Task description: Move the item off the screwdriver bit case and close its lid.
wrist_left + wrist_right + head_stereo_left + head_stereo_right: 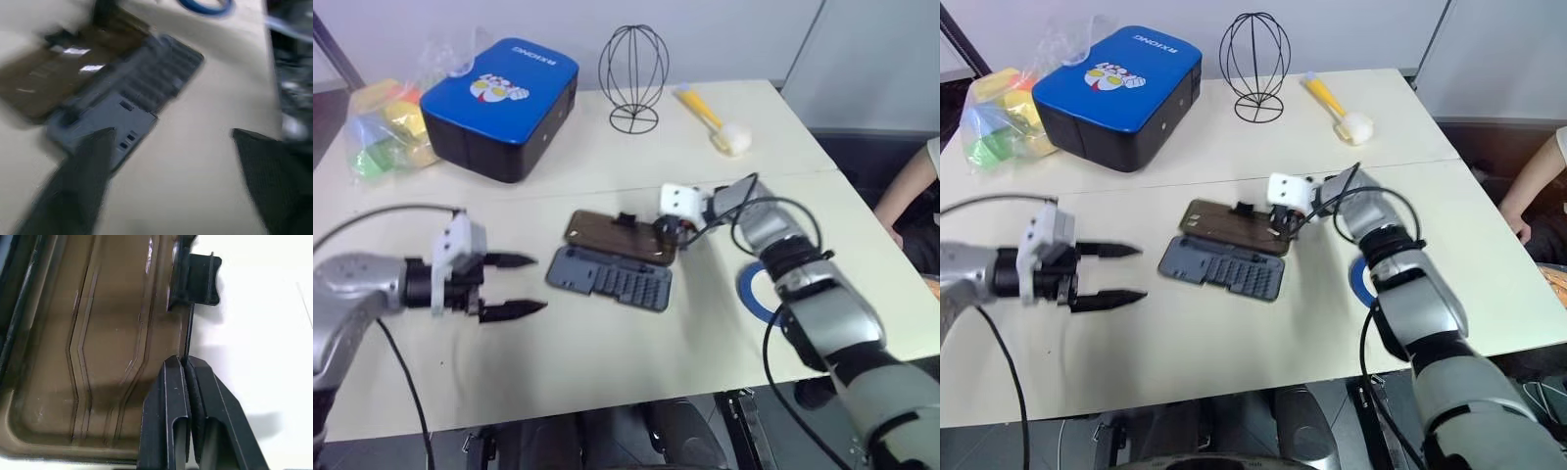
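Note:
The screwdriver bit case [610, 278] lies open in the middle of the table, its grey bit tray toward me. The brown-faced lid [607, 235] lies flat behind the tray. The item, a blue tape ring [751, 291], rests on the table to the right of the case, partly hidden by my right arm. My right gripper [186, 363] is at the lid's back edge near its right end, its fingers shut on the thin rim to the right of the black latch [198, 281]. My left gripper [524, 284] hovers open to the left of the tray, pointing at it and holding nothing.
A big blue-topped box [501, 93] and a bag of coloured things [386, 127] stand at the back left. A black wire frame [633, 73] and a yellow-handled brush [713, 119] are at the back. A person's arm [915, 191] shows at the right edge.

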{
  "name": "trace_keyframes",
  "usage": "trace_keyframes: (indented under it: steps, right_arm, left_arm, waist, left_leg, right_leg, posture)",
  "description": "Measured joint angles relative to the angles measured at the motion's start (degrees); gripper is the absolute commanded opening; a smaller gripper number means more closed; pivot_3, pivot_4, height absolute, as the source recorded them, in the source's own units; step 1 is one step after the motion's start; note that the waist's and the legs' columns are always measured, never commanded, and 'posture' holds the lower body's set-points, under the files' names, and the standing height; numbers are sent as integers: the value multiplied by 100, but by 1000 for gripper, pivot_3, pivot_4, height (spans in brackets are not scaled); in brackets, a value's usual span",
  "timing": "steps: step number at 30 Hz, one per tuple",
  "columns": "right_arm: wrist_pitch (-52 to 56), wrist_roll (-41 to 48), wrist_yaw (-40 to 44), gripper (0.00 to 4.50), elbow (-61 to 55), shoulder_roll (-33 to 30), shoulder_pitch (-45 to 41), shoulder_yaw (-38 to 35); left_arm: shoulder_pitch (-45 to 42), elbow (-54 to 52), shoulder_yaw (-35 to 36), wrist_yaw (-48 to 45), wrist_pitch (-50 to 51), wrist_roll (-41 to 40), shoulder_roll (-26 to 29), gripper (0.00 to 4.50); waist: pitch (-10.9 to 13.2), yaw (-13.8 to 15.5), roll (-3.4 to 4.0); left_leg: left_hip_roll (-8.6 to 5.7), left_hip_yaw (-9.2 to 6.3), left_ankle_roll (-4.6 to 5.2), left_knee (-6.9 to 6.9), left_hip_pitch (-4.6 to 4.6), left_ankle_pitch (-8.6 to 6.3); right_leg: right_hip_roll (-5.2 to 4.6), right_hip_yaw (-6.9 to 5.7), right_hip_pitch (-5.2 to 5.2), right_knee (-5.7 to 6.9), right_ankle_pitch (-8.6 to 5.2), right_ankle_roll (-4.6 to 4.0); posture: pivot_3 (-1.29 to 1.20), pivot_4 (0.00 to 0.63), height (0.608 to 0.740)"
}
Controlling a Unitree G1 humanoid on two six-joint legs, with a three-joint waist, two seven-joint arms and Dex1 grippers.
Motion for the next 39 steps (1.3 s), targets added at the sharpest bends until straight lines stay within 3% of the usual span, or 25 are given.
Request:
trace_keyframes:
  steps: [3, 6, 13, 25, 34, 39]
  right_arm:
    - [27, 3, 103, 0, -470, 57, 196, 96]
    - [88, -11, 115, 0, -761, 129, 329, 178]
    - [481, 2, 182, 0, -1598, 125, 735, 219]
    - [519, -113, -249, 0, -2360, -16, 979, 297]
    - [1257, -206, -552, 0, -4395, -507, 1612, 71]
    - [1479, -198, -622, 0, -4972, -649, 1844, 54]
  left_arm:
    - [336, -170, 92, -63, -113, -3, -4, 1137]
    - [465, -263, 176, -38, -158, -29, -10, 65]
    - [1017, -583, 169, 327, -222, 124, -244, 65]
    - [839, -175, -392, 1067, -754, 868, -831, 65]
    - [921, -77, -456, 1161, -761, 937, -943, 65]
    - [991, -203, -280, 1196, -514, 671, -959, 65]
  waist:
    - [0, 54, 0]
    - [0, 75, 0]
    - [0, 74, 1]
    - [0, 77, 0]
    - [1, 246, 1]
    - [1, 324, 0]
  left_leg:
    - [0, -8, -1, 3, -1, 1]
    - [-4, -8, -1, 7, 0, 1]
    - [-3, -10, -1, 7, 0, 1]
    - [-5, -9, -1, 9, 0, 1]
    - [-7, -8, -1, 15, -4, 1]
    - [-6, -4, -1, 17, -4, 1]
  right_leg:
    - [-3, -11, 4, 2, -1, -2]
    - [-8, -14, 10, 2, -1, -2]
    - [-5, -16, 9, 1, -1, -3]
    - [-7, -16, 10, 2, -1, -2]
    - [-9, -16, 9, 0, -1, -2]
    - [-8, -15, 6, -1, -2, -3]
  posture:
    - [0, 150, 737]
    - [0, 150, 737]
    - [0, 150, 737]
    - [0, 150, 737]
    - [0, 150, 737]
    - [0, 150, 737]
